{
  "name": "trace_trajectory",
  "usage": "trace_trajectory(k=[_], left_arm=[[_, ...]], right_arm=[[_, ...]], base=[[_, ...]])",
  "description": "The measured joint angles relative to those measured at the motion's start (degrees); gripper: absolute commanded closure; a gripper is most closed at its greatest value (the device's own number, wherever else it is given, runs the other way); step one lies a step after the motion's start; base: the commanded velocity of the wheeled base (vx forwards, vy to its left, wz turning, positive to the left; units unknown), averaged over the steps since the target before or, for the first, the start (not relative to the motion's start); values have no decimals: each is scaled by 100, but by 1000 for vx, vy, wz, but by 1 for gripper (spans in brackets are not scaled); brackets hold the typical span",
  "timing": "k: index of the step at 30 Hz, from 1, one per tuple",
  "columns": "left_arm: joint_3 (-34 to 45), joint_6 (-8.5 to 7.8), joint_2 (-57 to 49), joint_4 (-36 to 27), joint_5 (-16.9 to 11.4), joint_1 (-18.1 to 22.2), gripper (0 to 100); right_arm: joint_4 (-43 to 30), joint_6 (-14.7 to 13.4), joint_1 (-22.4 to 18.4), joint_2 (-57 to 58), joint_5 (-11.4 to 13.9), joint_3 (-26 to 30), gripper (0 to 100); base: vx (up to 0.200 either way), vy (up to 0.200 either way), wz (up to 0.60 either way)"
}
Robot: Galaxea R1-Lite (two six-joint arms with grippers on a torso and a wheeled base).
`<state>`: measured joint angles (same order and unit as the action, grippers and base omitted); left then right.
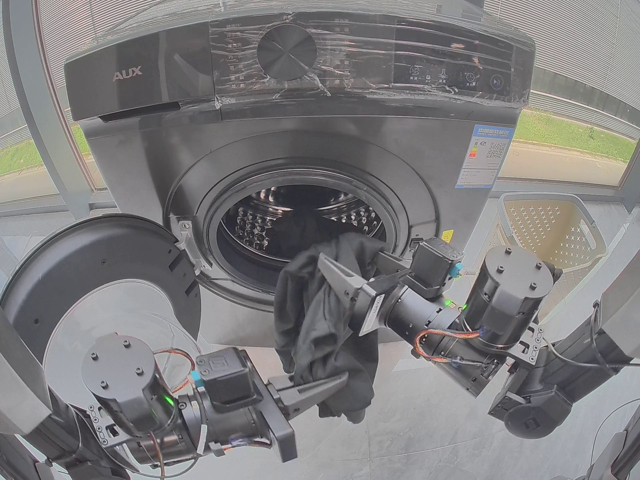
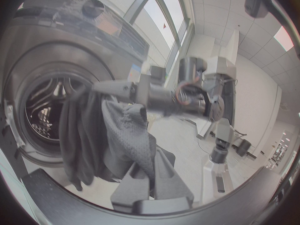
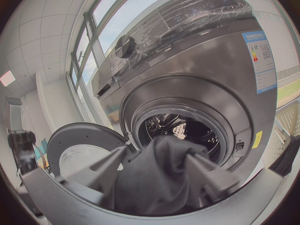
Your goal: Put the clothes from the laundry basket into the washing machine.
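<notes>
A dark grey garment (image 1: 320, 328) hangs in front of the washing machine's (image 1: 287, 141) open drum mouth (image 1: 293, 228), its top edge above the lower rim. My right gripper (image 1: 333, 268) is opening around the bunched upper part of the garment (image 3: 156, 178), just outside the drum (image 3: 178, 132). My left gripper (image 1: 333, 385) sits lower and is shut on the garment's bottom hem, where mesh cloth (image 2: 128, 132) runs down between its fingers (image 2: 168, 175). The right gripper (image 2: 103, 88) is letting go of the garment's top in the left wrist view.
The round door (image 1: 87, 268) stands swung open to the left of the drum. A pale perforated laundry basket (image 1: 553, 228) stands on the floor to the right of the machine, behind my right arm. The grey floor (image 1: 427, 421) lies below the garment.
</notes>
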<state>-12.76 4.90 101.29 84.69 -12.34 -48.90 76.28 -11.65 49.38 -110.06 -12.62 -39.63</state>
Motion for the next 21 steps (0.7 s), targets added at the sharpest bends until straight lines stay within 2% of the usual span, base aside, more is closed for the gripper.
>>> trace_trajectory(k=[10, 16, 21], left_arm=[[-674, 21, -96, 130, 101, 592, 100], [-1129, 45, -28, 145, 541, 935, 100], [-1330, 51, 61, 141, 686, 1058, 100]], right_arm=[[-88, 9, -151, -15, -5, 501, 0], [-185, 52, -330, -20, -5, 714, 0], [-232, 107, -432, -35, 22, 1083, 0]], base=[[0, 0, 0], [0, 0, 0], [0, 0, 0]])
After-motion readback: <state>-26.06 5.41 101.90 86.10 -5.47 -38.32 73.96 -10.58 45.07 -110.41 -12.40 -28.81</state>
